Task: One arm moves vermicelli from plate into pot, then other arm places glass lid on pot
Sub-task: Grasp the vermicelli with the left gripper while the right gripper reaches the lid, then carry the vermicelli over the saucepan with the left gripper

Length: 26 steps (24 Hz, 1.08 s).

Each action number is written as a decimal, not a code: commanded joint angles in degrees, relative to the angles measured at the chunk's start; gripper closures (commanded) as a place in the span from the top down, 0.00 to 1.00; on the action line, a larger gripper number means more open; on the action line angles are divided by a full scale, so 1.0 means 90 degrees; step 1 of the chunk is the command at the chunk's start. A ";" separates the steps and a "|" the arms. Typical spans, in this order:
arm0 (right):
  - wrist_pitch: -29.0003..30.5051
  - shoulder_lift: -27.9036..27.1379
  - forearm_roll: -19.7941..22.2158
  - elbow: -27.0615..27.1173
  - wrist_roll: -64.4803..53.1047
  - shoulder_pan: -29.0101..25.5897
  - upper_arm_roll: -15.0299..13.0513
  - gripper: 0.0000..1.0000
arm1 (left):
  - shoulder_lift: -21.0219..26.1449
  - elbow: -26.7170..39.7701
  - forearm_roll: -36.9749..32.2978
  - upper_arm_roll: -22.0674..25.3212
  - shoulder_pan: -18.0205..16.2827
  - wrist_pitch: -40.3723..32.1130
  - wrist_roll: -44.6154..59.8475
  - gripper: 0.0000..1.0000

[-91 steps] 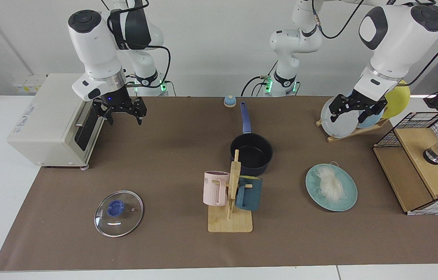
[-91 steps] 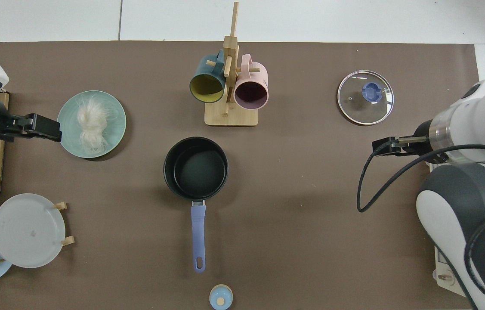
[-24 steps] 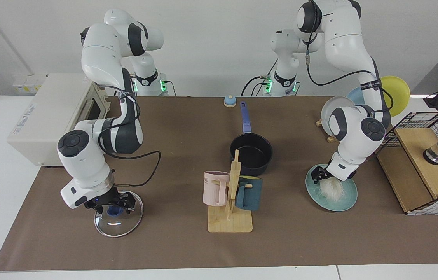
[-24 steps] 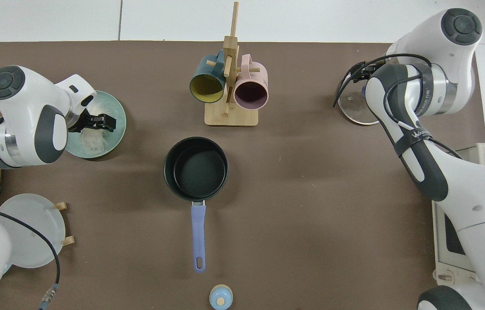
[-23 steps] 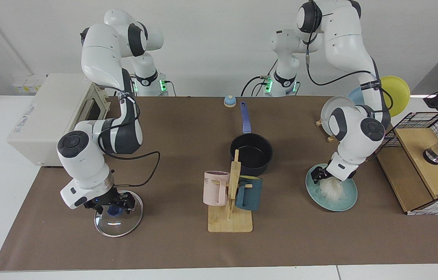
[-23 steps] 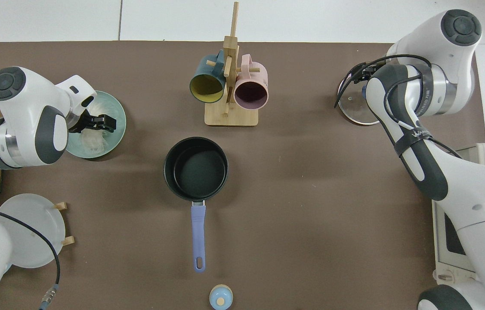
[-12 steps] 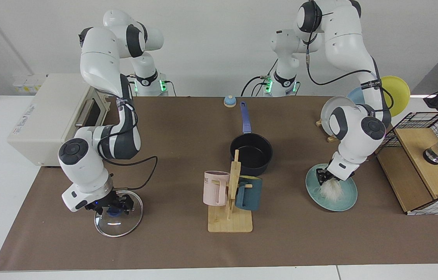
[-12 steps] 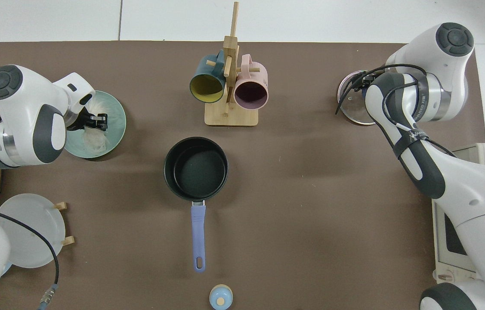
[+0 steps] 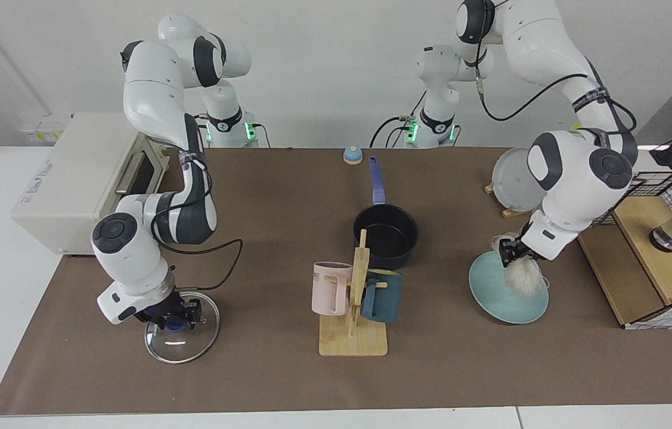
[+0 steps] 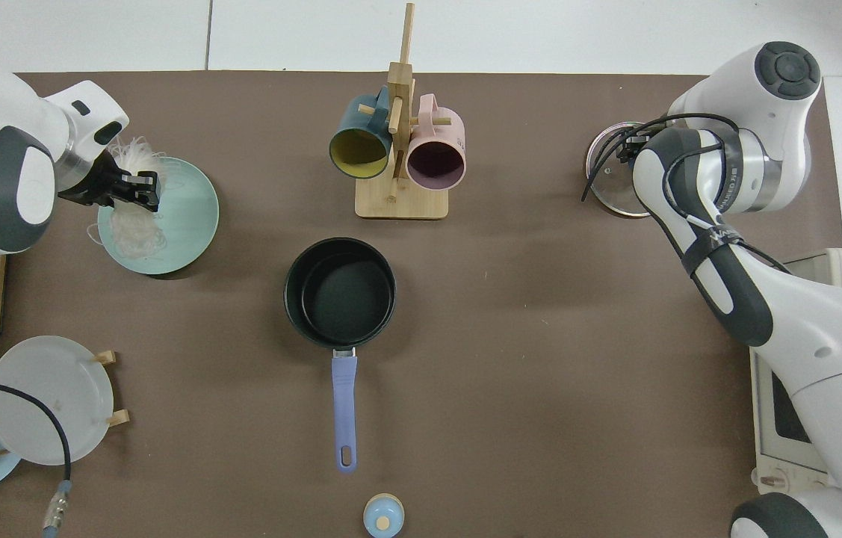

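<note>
Above the teal plate [image 9: 494,292], your left gripper [image 9: 513,252] is clamped on the vermicelli [image 9: 525,279], lifted clear, so carry it next to the empty pot [image 9: 386,234]; your right gripper [image 9: 176,316] is closing on the glass lid [image 9: 183,342] knob, lid unlifted.

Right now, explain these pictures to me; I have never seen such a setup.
These are two white robot arms at a table, each ending in a black gripper. One picture faces them from across the table; the other looks straight down.

The left gripper is shut on a tuft of vermicelli, lifted just above a teal plate. The right gripper is down at the blue knob of a glass lid lying flat on the brown mat. Between them stands an empty dark pot, and nearer the camera a wooden rack with two mugs.
</note>
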<state>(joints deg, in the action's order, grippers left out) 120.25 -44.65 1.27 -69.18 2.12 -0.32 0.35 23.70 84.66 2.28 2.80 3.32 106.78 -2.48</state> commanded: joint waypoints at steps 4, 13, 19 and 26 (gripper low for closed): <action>-0.0070 0.0556 -0.0092 -0.0320 -0.0411 -0.0072 0.0088 0.00 | -0.0933 0.0407 -0.0106 -0.0096 0.0216 -0.0780 0.0285 0.00; -0.0715 0.2244 -0.0092 -0.1412 -0.0479 -0.0180 0.0088 0.00 | -0.1139 0.0779 -0.0205 -0.0710 0.0510 -0.0546 0.1631 0.00; -0.0900 0.3885 -0.0102 -0.2936 -0.0587 -0.0365 0.0088 0.00 | -0.1129 0.0779 -0.0214 -0.1628 0.0510 -0.0565 0.3106 0.00; -0.1243 0.4521 -0.0151 -0.3523 -0.1066 -0.0551 0.0088 0.00 | -0.1061 0.0944 -0.0214 -0.2244 0.0530 -0.0419 0.3996 0.00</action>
<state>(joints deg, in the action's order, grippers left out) 108.21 -8.65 1.13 -94.39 -4.23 -3.57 0.32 15.32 89.89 1.40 -15.67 8.12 100.65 29.78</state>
